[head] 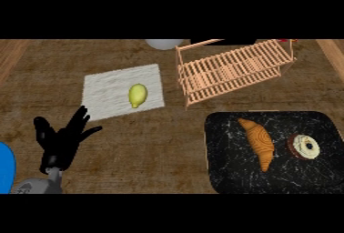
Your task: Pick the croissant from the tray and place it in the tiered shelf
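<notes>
- You have not begun the pick: the croissant (259, 142) lies flat on the tray (222, 175), left of its middle, one tip toward the shelf and the other toward you, with nothing touching it.
- A donut (306, 146) sits near it on the same tray, to its right and apart from it; mind it as you come down.
- The shelf (228, 70) stands just beyond the tray's far edge, tilted in the view, with no croissant on it.
- Everything is still to do: reach, grasp, lift, carry to the shelf, release.
- Your left hand (60, 144) rests at the lower left, fingers spread wide and pointing up, holding nothing, well apart from the tray.
- Your right hand is out of view, so you cannot tell its fingers; the tray lies on its side, so it looks the likelier one for the reach.
- A cloth (107, 91) with a yellow fruit (137, 95) lies left of the shelf; leave it be.
</notes>
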Available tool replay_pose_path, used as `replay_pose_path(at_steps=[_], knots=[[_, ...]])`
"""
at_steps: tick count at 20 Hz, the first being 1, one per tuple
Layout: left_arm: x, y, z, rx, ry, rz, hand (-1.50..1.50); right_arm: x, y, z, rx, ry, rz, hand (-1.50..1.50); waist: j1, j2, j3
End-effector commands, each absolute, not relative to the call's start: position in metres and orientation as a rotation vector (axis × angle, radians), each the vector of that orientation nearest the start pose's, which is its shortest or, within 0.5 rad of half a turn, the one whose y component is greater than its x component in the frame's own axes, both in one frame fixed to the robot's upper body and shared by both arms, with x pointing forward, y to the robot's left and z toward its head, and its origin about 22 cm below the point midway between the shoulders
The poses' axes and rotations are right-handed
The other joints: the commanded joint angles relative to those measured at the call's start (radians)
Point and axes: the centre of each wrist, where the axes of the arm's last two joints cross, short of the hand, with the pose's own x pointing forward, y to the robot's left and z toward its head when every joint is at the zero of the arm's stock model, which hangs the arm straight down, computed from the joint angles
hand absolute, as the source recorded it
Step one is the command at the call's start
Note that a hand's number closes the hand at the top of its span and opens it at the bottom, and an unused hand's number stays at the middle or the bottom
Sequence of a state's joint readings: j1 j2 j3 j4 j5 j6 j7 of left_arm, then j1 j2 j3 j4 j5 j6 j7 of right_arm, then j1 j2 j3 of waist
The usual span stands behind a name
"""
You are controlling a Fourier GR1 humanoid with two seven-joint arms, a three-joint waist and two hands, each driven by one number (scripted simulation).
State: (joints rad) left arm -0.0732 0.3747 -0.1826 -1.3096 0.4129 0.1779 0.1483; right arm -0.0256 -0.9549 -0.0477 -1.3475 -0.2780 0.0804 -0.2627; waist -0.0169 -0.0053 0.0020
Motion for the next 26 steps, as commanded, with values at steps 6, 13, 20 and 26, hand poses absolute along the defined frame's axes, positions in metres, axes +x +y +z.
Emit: replay_pose_path(at_steps=[6,13,20,26], knots=[[0.255,0.299,-0.02,0.107,-1.11,0.064,0.0,0.227,-0.414,0.174,-0.384,-1.478,0.81,-1.5,0.001,0.002,-0.004],[0.238,0.302,-0.023,0.095,-1.119,0.048,0.0,0.21,-0.345,0.213,-0.5,-1.301,0.899,-1.5,0.007,0.0,-0.005],[0.255,0.286,-0.027,0.066,-1.117,0.025,0.0,0.215,-0.289,0.204,-0.721,-1.225,0.823,-1.5,0.038,0.01,-0.004],[0.263,0.294,-0.035,0.099,-1.114,0.043,0.0,0.241,-0.255,0.172,-0.762,-1.084,0.857,-1.5,0.04,0.012,-0.004]])
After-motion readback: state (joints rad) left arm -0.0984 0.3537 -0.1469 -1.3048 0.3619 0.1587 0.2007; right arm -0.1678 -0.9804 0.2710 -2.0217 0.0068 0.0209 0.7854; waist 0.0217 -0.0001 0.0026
